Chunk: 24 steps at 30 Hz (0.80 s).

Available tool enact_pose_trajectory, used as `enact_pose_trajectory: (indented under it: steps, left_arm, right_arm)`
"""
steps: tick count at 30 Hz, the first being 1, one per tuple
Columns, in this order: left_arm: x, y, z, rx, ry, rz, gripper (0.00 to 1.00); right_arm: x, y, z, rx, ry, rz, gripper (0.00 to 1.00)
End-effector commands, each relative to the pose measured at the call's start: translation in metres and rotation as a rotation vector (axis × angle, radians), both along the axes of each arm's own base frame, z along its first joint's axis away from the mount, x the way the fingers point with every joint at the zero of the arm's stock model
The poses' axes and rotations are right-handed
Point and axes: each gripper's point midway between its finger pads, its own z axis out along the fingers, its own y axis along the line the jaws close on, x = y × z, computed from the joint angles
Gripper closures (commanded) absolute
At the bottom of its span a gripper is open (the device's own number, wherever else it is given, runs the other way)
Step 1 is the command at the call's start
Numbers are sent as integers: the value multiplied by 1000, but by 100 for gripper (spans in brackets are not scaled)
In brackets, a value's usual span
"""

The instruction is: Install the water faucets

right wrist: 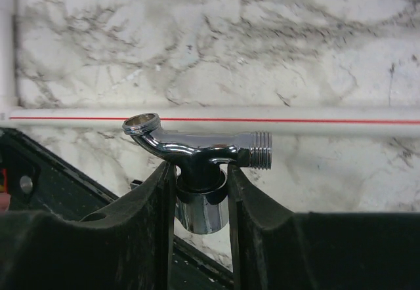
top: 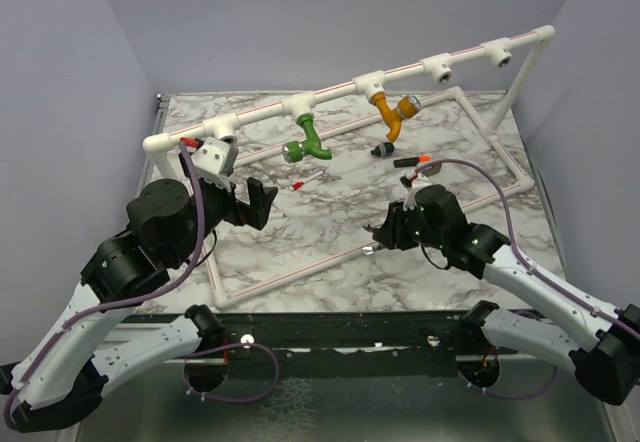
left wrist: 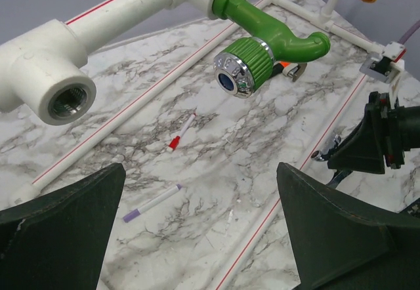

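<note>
The right tool (right wrist: 199, 175), clamped on the grey faucet (right wrist: 197, 147), should bring it across for a handover; the left tool (left wrist: 200, 198) gapes wide.

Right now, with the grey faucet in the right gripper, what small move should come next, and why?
Probably move the right gripper and carry the grey faucet toward the open left gripper. It is gripped by its body, threaded end free, while the green faucet and orange faucet already hang from the pipe.
</note>
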Motion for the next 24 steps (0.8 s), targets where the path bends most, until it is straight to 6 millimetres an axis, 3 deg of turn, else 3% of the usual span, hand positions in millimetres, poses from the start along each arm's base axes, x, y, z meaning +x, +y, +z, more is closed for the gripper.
enact_pose_trajectory:
  steps: [1,7,13,19,24]
  left_arm:
    - [-6,-1,-6,-17,71,0,1]
    - [-11,-8,-16,-45,140,-19,1]
    - [-19,-11,-31,-74,219,-26,1]
    - [-25,-20,-58,-91,330,-35,1]
    - [-36,-35,-81,-103,433,-92,1]
  right_arm:
    - [5,34,64,136,-263,225,100]
    - [-4,59,92,190,-449,436,100]
    - [-27,92,105,167,-657,697,100]
    - [-65,121,99,119,-872,1070,100]
    - [-74,131,82,-8,-992,1294,99]
